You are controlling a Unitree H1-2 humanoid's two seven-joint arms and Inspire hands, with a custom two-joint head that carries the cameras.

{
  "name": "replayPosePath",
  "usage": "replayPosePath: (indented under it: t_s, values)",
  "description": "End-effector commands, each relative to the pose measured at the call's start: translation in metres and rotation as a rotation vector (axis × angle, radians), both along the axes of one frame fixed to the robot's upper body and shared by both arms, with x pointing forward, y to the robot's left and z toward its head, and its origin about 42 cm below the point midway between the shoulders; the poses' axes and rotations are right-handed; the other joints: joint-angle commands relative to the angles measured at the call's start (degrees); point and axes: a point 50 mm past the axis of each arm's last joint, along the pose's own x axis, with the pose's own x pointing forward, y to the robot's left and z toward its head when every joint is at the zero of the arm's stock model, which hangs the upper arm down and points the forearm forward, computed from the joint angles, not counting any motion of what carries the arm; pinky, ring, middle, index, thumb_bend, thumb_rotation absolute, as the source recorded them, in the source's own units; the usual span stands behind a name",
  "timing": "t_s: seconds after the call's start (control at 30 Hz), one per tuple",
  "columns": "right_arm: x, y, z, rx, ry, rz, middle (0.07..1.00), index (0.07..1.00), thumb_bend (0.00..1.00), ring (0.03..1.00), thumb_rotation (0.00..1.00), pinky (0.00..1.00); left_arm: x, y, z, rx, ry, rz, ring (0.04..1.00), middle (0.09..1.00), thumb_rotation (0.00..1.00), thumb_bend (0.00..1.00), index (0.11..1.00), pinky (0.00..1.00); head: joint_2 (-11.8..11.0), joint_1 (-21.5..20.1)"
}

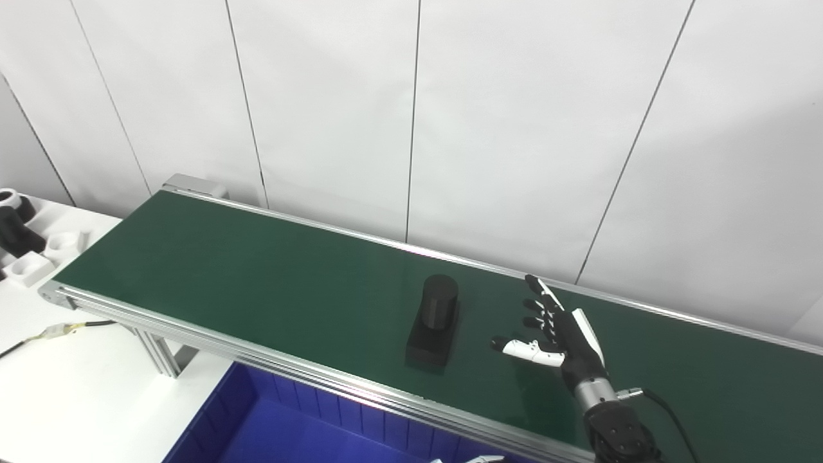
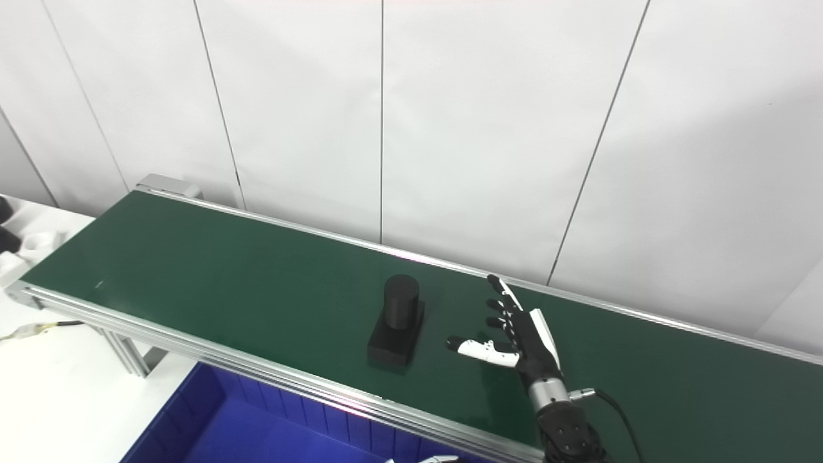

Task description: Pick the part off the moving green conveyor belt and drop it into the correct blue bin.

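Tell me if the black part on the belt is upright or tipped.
Upright: the black part sits on its square base on the green belt, cylinder pointing up.

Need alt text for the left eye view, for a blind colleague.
The right hand, open, hovers over the green belt just right of a black part, not touching it. A blue bin sits below the belt's near edge; white and black parts lie on the table far left.
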Motion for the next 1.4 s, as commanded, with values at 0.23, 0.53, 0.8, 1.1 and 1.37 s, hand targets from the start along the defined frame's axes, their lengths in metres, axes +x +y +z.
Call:
replayPosePath:
  t_s: [0.23,0.53,0.8,1.1,1.37]
  values:
    - [0.0167,0.0060,0.0301,0.013,-0.104,-0.004,0.967,0.953,0.95,0.911,0.33,0.81,0.0033,-0.0108,0.0136,-0.058,-0.055,-0.027,0.804,0.844,0.44,0.95,0.836,0.70,0.36,-0.92]
    - [0.0146,0.0093,0.0272,0.020,-0.099,-0.020,0.950,0.930,0.95,0.875,0.29,0.76,0.0004,-0.0097,0.0136,-0.052,-0.061,-0.029,0.806,0.852,0.45,0.93,0.844,0.71,0.51,-1.03]
    - [0.0138,0.0122,0.0265,0.027,-0.095,-0.025,0.947,0.918,0.94,0.865,0.27,0.74,-0.0018,-0.0102,0.0130,-0.052,-0.057,-0.031,0.813,0.859,0.47,0.93,0.851,0.72,0.49,-1.16]
    - [0.0162,0.0078,0.0256,-0.014,-0.106,-0.044,0.933,0.908,0.93,0.841,0.28,0.72,-0.0014,-0.0114,0.0125,-0.047,-0.060,-0.034,0.819,0.859,0.48,0.92,0.855,0.72,0.39,-1.01]
    - [0.0166,0.0063,0.0243,-0.018,-0.100,-0.051,0.931,0.901,0.93,0.840,0.27,0.72,-0.0011,-0.0123,0.0116,-0.049,-0.055,-0.033,0.821,0.861,0.48,0.92,0.856,0.73,0.33,-1.05]
